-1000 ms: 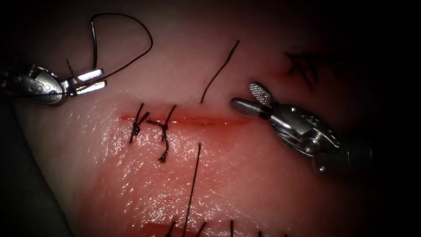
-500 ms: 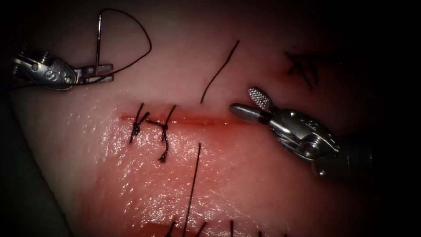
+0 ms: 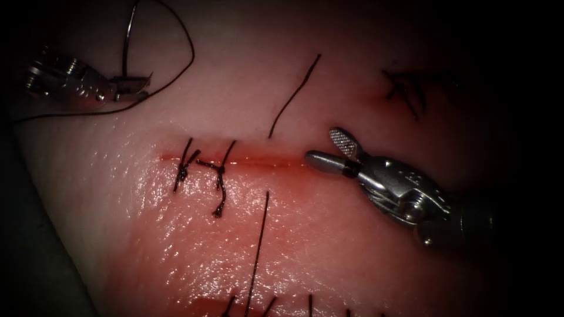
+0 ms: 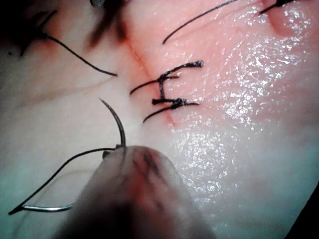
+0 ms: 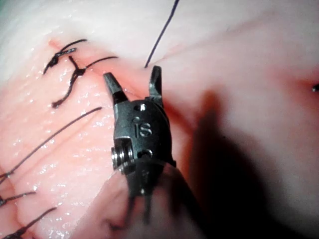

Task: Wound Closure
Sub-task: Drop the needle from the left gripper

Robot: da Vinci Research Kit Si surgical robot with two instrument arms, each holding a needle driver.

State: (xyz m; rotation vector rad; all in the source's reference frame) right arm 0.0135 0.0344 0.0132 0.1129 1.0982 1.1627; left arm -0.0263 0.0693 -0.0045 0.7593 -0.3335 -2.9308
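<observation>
Holding the needle point(image 3: 126, 44) near the middle of its curve, the left tool point(image 3: 134, 88) sits well to the left of the cut point(image 3: 247, 159) and above it, its jaws clenched on the metal. The needle arcs upward from the jaws, clear of the tissue point(image 3: 329, 246), and the thread point(image 3: 187, 56) loops from it over the pale surface. The right tool point(image 3: 329, 148) hovers at the right end of the cut, its jaws spread apart and grasping nothing, one jaw lying just along the red line. Two knotted stitches point(image 3: 202, 170) cross the left part of the cut, and loose cut ends of thread point(image 3: 294, 97) lie above and below it.
</observation>
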